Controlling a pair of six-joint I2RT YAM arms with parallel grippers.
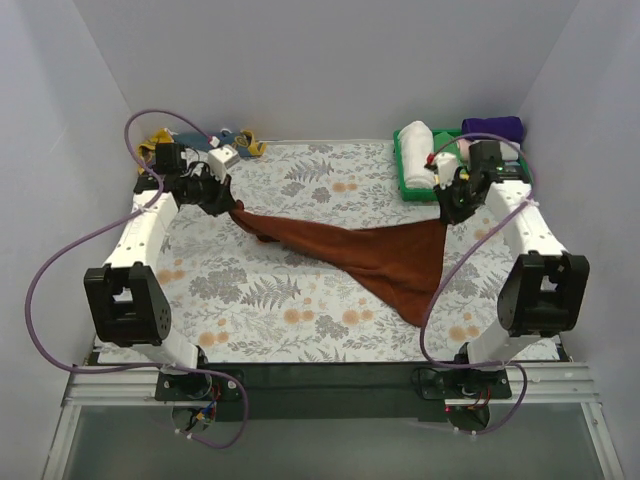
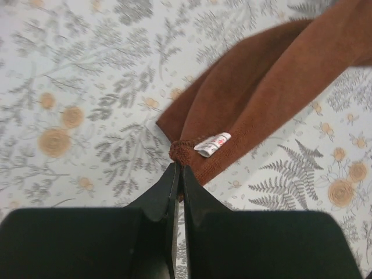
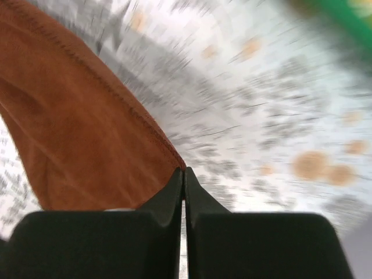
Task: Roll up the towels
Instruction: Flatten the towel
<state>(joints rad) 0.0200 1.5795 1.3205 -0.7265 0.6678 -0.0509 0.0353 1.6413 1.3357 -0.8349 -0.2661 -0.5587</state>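
top external view: the brown towel (image 1: 350, 250) hangs stretched between the two arms over the middle of the table (image 1: 300, 300); the left gripper (image 1: 228, 200) pinches one corner at the far left, the right gripper (image 1: 447, 212) pinches another at the far right, just in front of the tray (image 1: 405, 182); both pairs of jaws are pressed together on cloth, with no gap showing in either wrist view; the arms hold the corners wide apart and lifted, most likely to pull the towel open and flat so it can be laid down square before rolling; the top edge runs nearly taut from hand to hand, while the rest sags in a long triangle whose point rests on the table toward the near right.

left wrist view shows the corner bunched at the jaw tips, with a small white label (image 2: 212, 144) sewn at the hem and folds fanning away from the pinch; right wrist view is blurred by motion, yet the stitched hem clearly runs straight into the closed tips; the grip there looks thin, right at the edge, so it might slip under tension.

the cloth is plain rust-brown, soft and matte, creased and not yet flat; no roll is begun; the yellow towel (image 1: 160, 142) lies crumpled at the far left corner, behind the left arm, untouched; a white roll (image 1: 415, 140) sits in the tray and a purple cloth (image 1: 495, 127) just behind it.
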